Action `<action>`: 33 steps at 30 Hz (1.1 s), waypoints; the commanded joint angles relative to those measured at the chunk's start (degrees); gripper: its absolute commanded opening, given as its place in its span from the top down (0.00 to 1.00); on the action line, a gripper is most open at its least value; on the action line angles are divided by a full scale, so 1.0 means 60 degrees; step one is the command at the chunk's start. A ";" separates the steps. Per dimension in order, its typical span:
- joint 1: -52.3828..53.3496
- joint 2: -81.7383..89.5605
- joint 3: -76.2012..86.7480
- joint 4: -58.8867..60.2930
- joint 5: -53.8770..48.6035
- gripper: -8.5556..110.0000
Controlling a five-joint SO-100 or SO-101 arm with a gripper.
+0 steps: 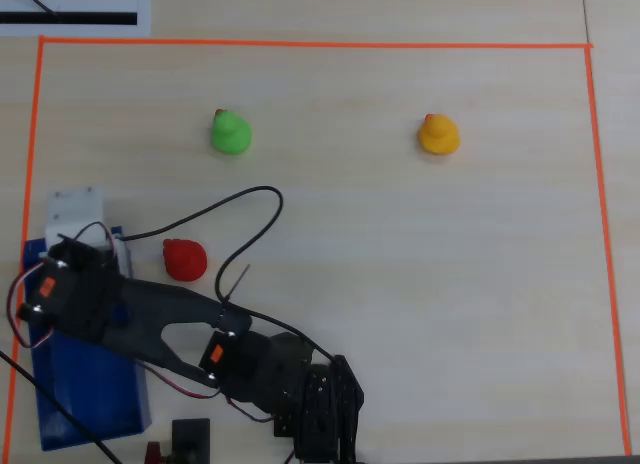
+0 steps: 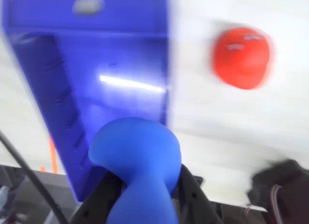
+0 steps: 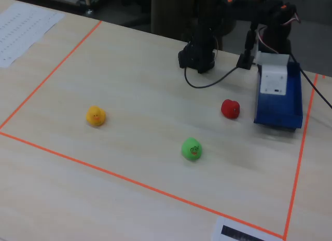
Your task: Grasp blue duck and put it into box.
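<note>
In the wrist view the blue duck (image 2: 137, 156) sits between my two black fingers (image 2: 104, 197). My gripper (image 2: 145, 197) is shut on it and holds it over the near edge of the open blue box (image 2: 116, 60). In the overhead view the gripper (image 1: 85, 239) hangs over the top end of the box (image 1: 90, 394) at the lower left, and the duck is hidden under it. In the fixed view the gripper (image 3: 273, 77) is above the far end of the box (image 3: 280, 116) at the right, and I cannot see the duck there.
A red duck (image 1: 185, 259) lies just right of the box, also in the wrist view (image 2: 241, 57), but left of it in the fixed view (image 3: 230, 108). A green duck (image 1: 231, 133) and a yellow duck (image 1: 438, 135) lie farther off. Orange tape (image 1: 300, 43) frames the workspace. A black cable (image 1: 250, 234) loops near the arm.
</note>
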 commanded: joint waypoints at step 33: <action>0.8057 1.1309 1.1953 -0.5933 -0.3662 0.81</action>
